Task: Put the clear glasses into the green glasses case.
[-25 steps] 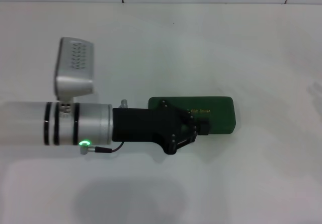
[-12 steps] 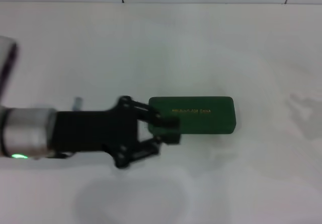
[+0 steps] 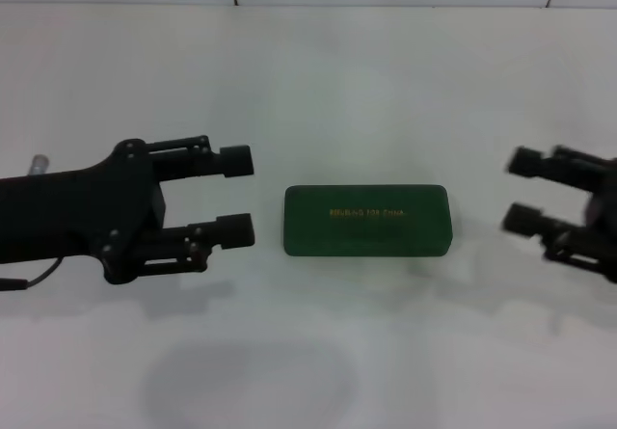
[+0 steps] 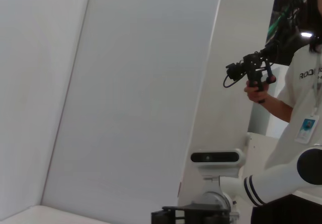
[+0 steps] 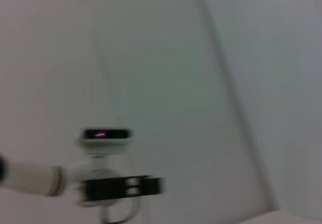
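Black plastic fingers on the left gripper (image 3: 238,195) are sitting spread wide with nothing between them, hovering just off the left end of the case and pointing at it. My guess is it's lined up like that so it's clear of the lid but close enough to reach back in if needed.

In the middle, the green glasses case (image 3: 367,220) is lying flat on the white table (image 3: 318,82), long side running across the head view, lid down and shut, the gold lettering facing up. Neither gripper is touching it.

The clear glasses aren't showing up anywhere on the table, so I'm figuring they're already inside the closed case, but that's a judgement since nothing lets you see in. If so, the job is looking basically finished and the arms are just parking off to the sides.

Over on the right, the right gripper (image 3: 524,191) is poking in from the edge, also wide apart and empty, aimed back toward the case's right end with a clear gap between them. It's looking like a mirror of the left one, both flanking the case.

The wrist views aren't helping much, they're both pointing up at walls. In the left one a person (image 4: 297,98) is standing there holding a handheld controller (image 4: 250,70).
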Controlling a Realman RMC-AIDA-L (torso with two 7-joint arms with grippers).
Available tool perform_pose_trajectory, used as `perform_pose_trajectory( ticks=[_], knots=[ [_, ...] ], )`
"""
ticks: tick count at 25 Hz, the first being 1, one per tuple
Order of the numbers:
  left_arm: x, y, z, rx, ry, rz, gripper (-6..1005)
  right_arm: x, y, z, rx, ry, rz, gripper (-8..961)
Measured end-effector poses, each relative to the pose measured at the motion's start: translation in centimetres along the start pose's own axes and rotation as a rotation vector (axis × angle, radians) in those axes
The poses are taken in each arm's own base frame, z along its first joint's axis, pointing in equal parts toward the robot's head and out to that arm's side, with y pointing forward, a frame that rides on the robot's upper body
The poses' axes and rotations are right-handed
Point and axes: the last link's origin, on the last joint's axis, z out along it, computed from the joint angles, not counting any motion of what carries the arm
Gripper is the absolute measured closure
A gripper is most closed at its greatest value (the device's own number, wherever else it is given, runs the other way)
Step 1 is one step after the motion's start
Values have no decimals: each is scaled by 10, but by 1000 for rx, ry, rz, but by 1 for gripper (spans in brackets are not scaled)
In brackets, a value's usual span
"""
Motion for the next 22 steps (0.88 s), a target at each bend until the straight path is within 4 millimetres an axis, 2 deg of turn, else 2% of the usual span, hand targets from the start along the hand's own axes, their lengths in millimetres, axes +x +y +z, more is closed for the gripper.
perform_pose_trajectory(
  ticks=[5, 7, 16, 22],
  knots=[
    [0, 1, -7, 13, -4, 2, 375, -6, -2, 21, -94, 13, 6, 309],
    [0, 1, -8, 16, -5, 2, 146, -7, -3, 26, -115, 17, 6, 273],
    [3, -1, -12, 39, -2, 10, 105, -9, -3, 41, -175, 37, 4, 68],
    [2, -1, -13, 42, -7, 11, 105, -10, -4, 48, -202, 46, 1, 69]
  ],
)
